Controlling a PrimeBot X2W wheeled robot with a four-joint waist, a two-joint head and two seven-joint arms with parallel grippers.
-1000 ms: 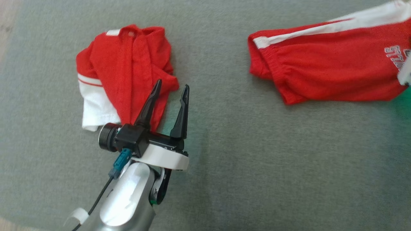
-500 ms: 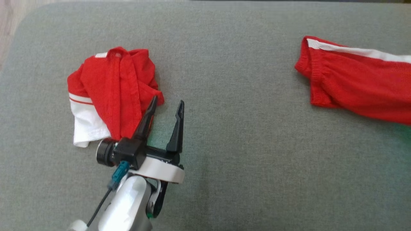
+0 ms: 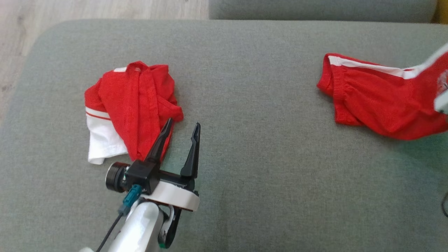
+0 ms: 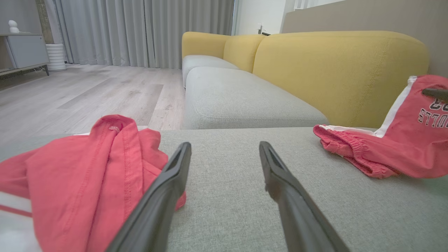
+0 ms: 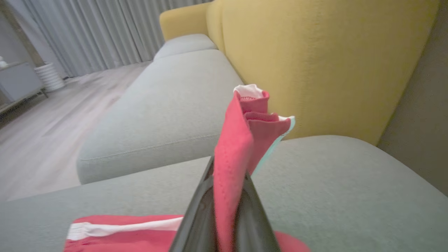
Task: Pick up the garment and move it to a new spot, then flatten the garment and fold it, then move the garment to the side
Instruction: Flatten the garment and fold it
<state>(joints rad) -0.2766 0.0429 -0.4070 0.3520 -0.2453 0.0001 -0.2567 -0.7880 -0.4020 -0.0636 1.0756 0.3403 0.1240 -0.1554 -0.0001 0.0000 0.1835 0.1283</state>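
Note:
The garment (image 3: 378,105), red shorts with a white side stripe and printed letters, lies at the right of the grey cushion (image 3: 262,168), its right end lifted. My right gripper (image 5: 227,164) is shut on a bunched fold of the garment (image 5: 234,140), and one dark finger of it (image 4: 435,93) shows against the cloth in the left wrist view. My left gripper (image 3: 183,122) hovers open and holds nothing. Its left finger is over the edge of a crumpled red and white garment (image 3: 133,101). From the left wrist, this gripper (image 4: 224,147) points across the cushion.
The yellow sofa back (image 4: 332,70) rises behind the cushion, with another grey seat (image 4: 238,98) beyond. Wooden floor (image 3: 105,8) lies past the cushion's far left corner. Bare cushion stretches between the two garments.
The head camera has shifted, bringing the cushion's far edge and the floor into view. The shorts have slid rightward away from the crumpled garment. The left gripper stays open beside that garment.

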